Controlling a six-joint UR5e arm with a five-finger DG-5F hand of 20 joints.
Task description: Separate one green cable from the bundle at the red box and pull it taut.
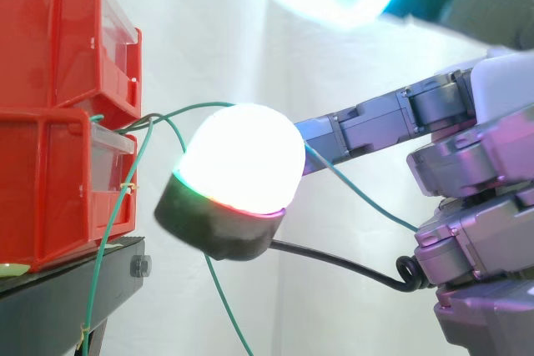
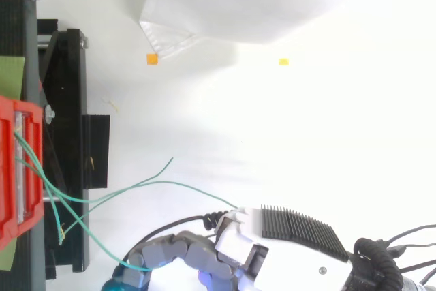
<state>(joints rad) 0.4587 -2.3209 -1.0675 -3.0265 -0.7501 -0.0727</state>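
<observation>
Hand (image 1: 467, 164), built of grey metal, enters from the right edge of the side view. In the top view it lies at bottom centre (image 2: 238, 243), white-shelled, with a ribbed black heat sink (image 2: 300, 226) behind it. Whether it grasps anything cannot be told, because its domed, white-glowing pad (image 1: 242, 164) on a black base stands in front of the place where cable and hand meet.

3 thin green cables (image 2: 170, 182) fan out from the red bins at the left. In the top view 1 ends free near the middle of the frame, 1 runs to the upper edge of the hand, and 1 curves down to the hand's lower left part. Each lies in a shallow curve.

2 red bins (image 1: 50, 189) of glossy moulded plastic, box-shaped, are stacked at the left of the side view. Each has a clear front panel (image 1: 113, 152). They rest on a black stand (image 1: 67, 298) with 1 bolt head on its edge. A white curtain (image 1: 209, 22) hangs behind.

On the white floor (image 2: 306, 134) in the top view lie 2 small squares, 1 orange (image 2: 152, 59) and 1 yellow (image 2: 283, 61), in the upper middle, well apart from the cables.
</observation>
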